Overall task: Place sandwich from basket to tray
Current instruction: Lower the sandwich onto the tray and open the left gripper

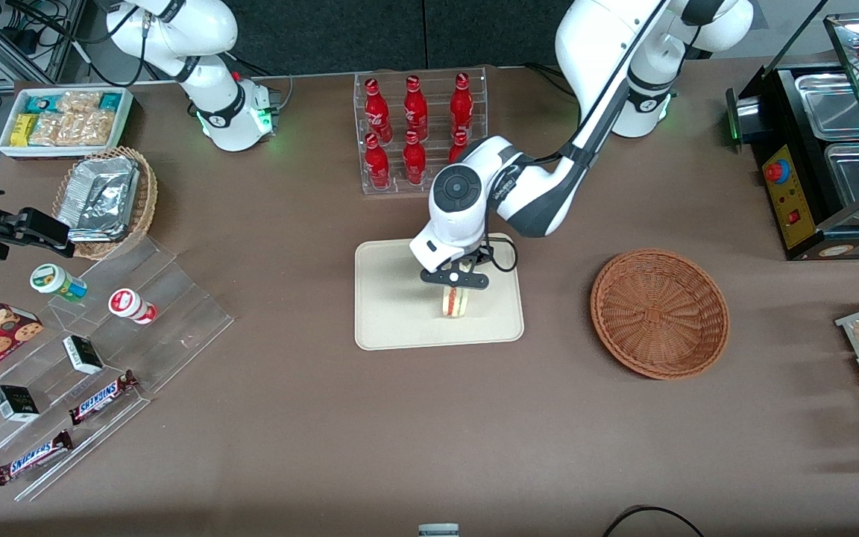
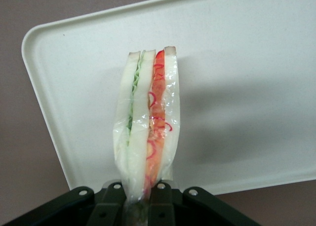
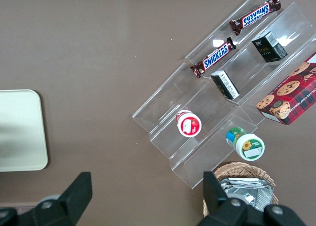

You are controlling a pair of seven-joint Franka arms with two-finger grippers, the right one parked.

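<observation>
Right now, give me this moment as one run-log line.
left gripper: shut on wrapped triangular sandwich | position: over cream-beige rectangular tray | round reddish-brown wicker basket: empty | step: release pending

Tray [image 3: 22,132] corner, clear tiered stand [image 3: 222,82] with Snickers bars [image 3: 215,57], possibly yogurt cups [image 3: 189,123]

I'm looking down on a brown table [image 1: 310,418] under even light with soft shadows; a dark wall panel [image 1: 400,30] runs along its edge farthest from my front camera.
</observation>
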